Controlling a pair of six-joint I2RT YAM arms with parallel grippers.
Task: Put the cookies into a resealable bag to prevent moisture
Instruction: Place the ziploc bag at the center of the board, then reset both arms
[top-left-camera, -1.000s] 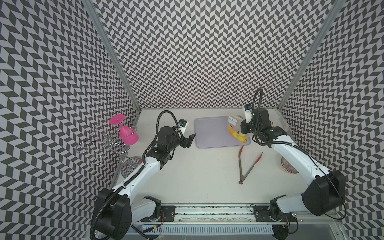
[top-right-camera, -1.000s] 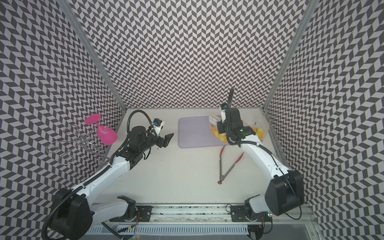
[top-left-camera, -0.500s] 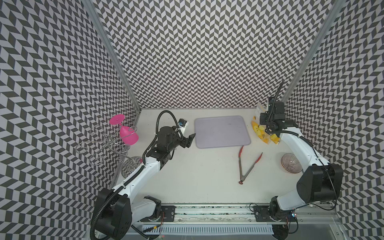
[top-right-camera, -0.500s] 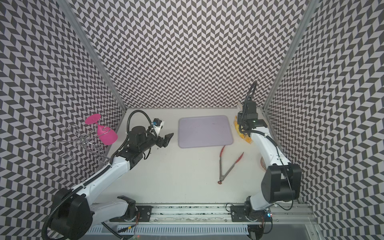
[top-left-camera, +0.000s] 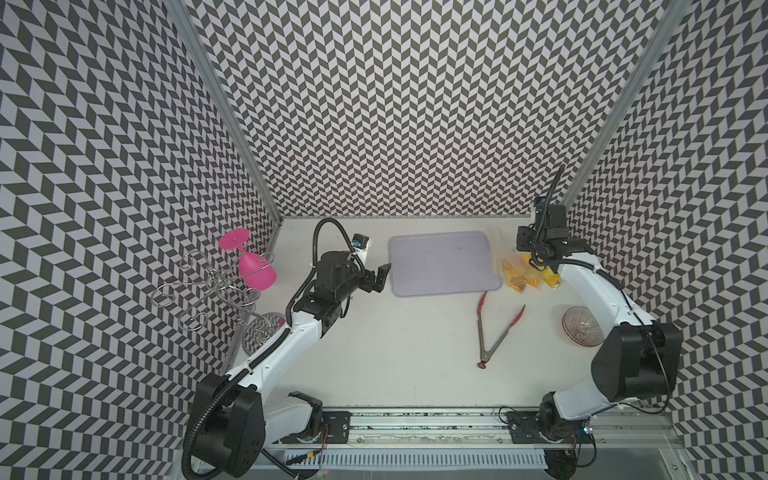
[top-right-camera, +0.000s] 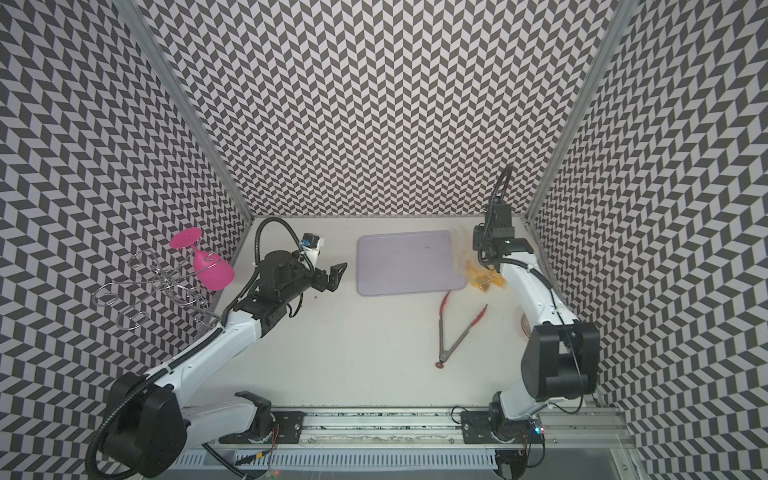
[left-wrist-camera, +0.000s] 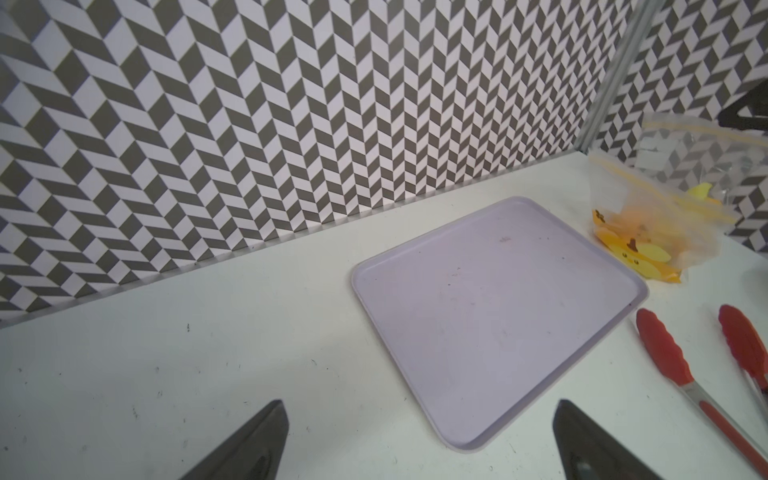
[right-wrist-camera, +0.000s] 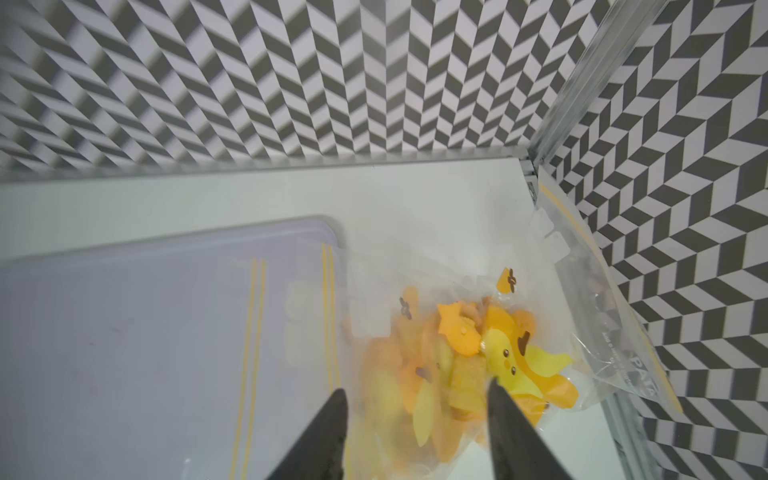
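Nearest us on the white table (top-left-camera: 395, 365), right of the middle, lie the red-tipped tongs (top-left-camera: 481, 332). Their arms are spread and their tips point toward the far edge. By the right edge, level with them, sits a ribbed glass bowl (top-left-camera: 579, 332), partly behind the right arm.

At the left edge stands a wire rack (top-left-camera: 216, 286) with a pink glass (top-left-camera: 255, 270) hanging from it, foot uppermost. A little farther in, the left gripper (top-left-camera: 380, 277) hovers above the table just beside the short left side of the lavender tray (top-left-camera: 442, 264). Its claw is released, with the jaws spread wide and nothing between them. The tray lies flat near the far edge, about midway along it.

Just beside the tray's right side, toward the far right corner, we see the clear resealable bag (top-left-camera: 523, 276) printed with yellow cartoon figures. The cookies (right-wrist-camera: 457, 332) are heaped inside it, orange and yellow pieces pressed together. A second clear bag (right-wrist-camera: 598, 332) leans at the right edge beside it.

The right gripper (right-wrist-camera: 415, 388) hangs directly over the filled bag. Its jaws are parted and gripping nothing.
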